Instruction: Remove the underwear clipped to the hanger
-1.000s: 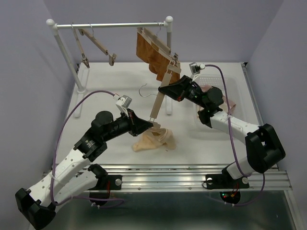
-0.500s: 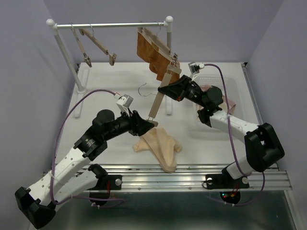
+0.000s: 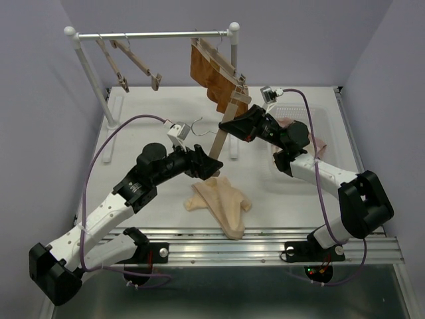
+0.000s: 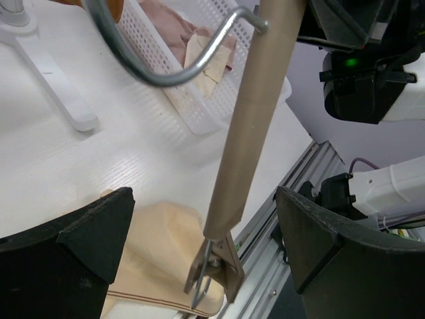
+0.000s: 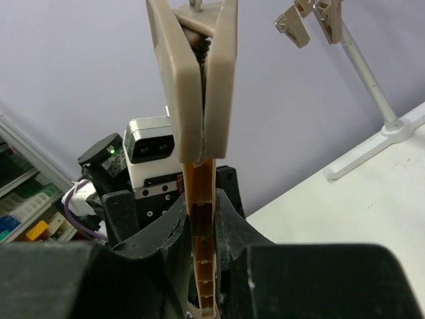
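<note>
Left gripper (image 3: 214, 161) opened; underwear (image 3: 219, 203) three, hangers (image 3: 222, 136) three.

Pale lilac walls (image 3: 299, 40) close in the white table (image 3: 153, 123) on three sides. A white clothes rack (image 3: 153, 34) stands along the far edge, toward the left corner. A grooved metal rail (image 3: 265, 240) lines the near edge. The light is even and the shadows are soft.

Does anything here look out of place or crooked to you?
Yes. One tan wooden clip hanger is off the white rail, held slanting by the right tool, its hook catching nothing. A cream-beige cloth garment lies rumpled on the white table near its front edge.
</note>
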### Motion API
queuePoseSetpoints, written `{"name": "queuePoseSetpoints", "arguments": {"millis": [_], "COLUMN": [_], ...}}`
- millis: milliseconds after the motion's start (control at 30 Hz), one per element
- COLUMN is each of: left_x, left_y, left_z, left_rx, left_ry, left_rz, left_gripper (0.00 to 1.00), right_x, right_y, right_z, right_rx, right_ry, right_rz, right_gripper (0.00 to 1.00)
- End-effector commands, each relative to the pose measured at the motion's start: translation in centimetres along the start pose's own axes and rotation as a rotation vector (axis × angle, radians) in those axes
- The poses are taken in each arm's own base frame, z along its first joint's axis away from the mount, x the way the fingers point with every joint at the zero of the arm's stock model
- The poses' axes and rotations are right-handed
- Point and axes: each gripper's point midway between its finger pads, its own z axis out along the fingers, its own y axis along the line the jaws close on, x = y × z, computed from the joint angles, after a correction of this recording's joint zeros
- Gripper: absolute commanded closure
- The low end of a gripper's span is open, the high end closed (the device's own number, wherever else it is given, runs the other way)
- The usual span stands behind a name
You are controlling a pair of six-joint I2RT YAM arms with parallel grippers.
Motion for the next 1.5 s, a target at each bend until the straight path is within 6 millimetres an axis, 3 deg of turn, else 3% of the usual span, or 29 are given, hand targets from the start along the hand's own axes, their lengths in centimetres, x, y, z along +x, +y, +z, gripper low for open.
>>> {"name": "queuePoseSetpoints", "arguments": {"millis": [0, 133, 233, 333, 400, 500, 533, 633, 667, 700, 733, 800, 833, 867, 933, 967, 1033, 1067, 1100, 1133, 1167, 1233, 1267, 1467], "left_x": [-4.6, -5.7, -6.1, -6.3, -6.2, -6.2, -6.0, -6.4, -6.4, -6.8, -6.1, -6.4, -6.3, -5.4, -5.8, -4.8, -5.2, -4.3, -4.4, -4.5, -3.5, -3.2, -2.7, -2.5], "left_y": [-2.6, -3.5, -3.8, -4.1, -3.9, -3.9, -3.8, -3.5, -2.2, -1.8, -0.8, 0.4, 0.9, 2.0, 3.5, 4.4, 5.3, 6.2, 7.0, 7.2, 8.5, 9.1, 9.5, 9.4], "left_z": [0.8, 1.5, 1.8, 1.9, 1.9, 1.8, 1.8, 1.5, 1.4, 1.2, 1.1, 0.1, -0.3, -0.8, -2.4, -3.2, -4.8, -5.6, -6.4, -7.0, -7.7, -8.4, -8.7, -8.3], "left_rx": [0.09, 0.134, 0.151, 0.164, 0.16, 0.157, 0.154, 0.129, 0.055, 0.018, -0.031, -0.107, -0.143, -0.201, -0.303, -0.357, -0.435, -0.486, -0.546, -0.577, -0.657, -0.713, -0.741, -0.726], "left_ry": [-0.137, -0.173, -0.179, -0.182, -0.183, -0.186, -0.185, -0.206, -0.206, -0.215, -0.187, -0.211, -0.215, -0.186, -0.216, -0.184, -0.213, -0.184, -0.204, -0.202, -0.17, -0.154, -0.133, -0.136], "left_rz": [0.091, 0.113, 0.122, 0.132, 0.129, 0.118, 0.114, 0.105, 0.088, 0.083, 0.072, 0.062, 0.046, 0.032, 0.019, -0.002, -0.015, -0.025, -0.048, -0.062, -0.082, -0.098, -0.101, -0.113], "left_gripper": [0.01, 0.02, 0.12, 0.43, 0.58, 0.93, 1.0, 1.0, 1.0, 1.0, 1.0, 1.0, 1.0, 1.0, 1.0, 1.0, 1.0, 1.0, 1.0, 1.0, 1.0, 1.0, 1.0, 1.0], "right_x": [-1.2, -1.1, -0.9, -0.9, -0.9, -0.8, -0.8, -0.3, 0.1, 0.3, 0.4, 0.6, 1.6, 2.1, 3.2, 3.6, 5.5, 6.4, 7.6, 10.1, 11.4, 14.7, 16.7, 23.7], "right_y": [2.8, 2.7, 2.6, 2.4, 2.2, 2.1, 2.0, 1.5, 0.6, 0.1, -0.3, -1.2, -2.7, -3.6, -5.9, -7.0, -9.0, -9.8, -10.5, -11.1, -11.5, -12.7, -12.1, -12.5], "right_z": [0.0, -0.2, -0.3, -0.3, -0.4, -0.4, -0.4, 0.0, 0.0, 0.0, -0.1, -0.4, -1.0, -1.4, -3.1, -3.9, -6.0, -6.8, -7.7, -8.8, -9.4, -11.2, -11.2, -13.3], "right_rx": [-0.093, -0.093, -0.086, -0.077, -0.071, -0.066, -0.064, -0.046, -0.003, 0.017, 0.04, 0.097, 0.171, 0.204, 0.341, 0.386, 0.527, 0.572, 0.608, 0.666, 0.683, 0.767, 0.735, 0.747], "right_ry": [-0.036, -0.038, -0.04, -0.042, -0.043, -0.043, -0.044, 0.002, 0.027, 0.039, 0.049, 0.072, 0.122, 0.157, 0.219, 0.252, 0.323, 0.356, 0.406, 0.491, 0.557, 0.698, 0.775, 1.02], "right_rz": [-0.046, -0.031, -0.025, -0.023, -0.022, -0.02, -0.02, -0.019, -0.013, -0.021, -0.035, -0.109, -0.091, -0.169, -0.18, -0.24, -0.234, -0.238, -0.272, -0.272, -0.322, -0.335, -0.365, -0.42], "right_gripper": [0.99, 0.99, 0.99, 0.99, 0.99, 0.99, 0.99, 0.99, 0.74, 0.54, 0.26, 0.06, 0.0, 0.0, 0.0, 0.0, 0.0, 0.0, 0.0, 0.0, 0.0, 0.0, 0.0, 0.0]}}
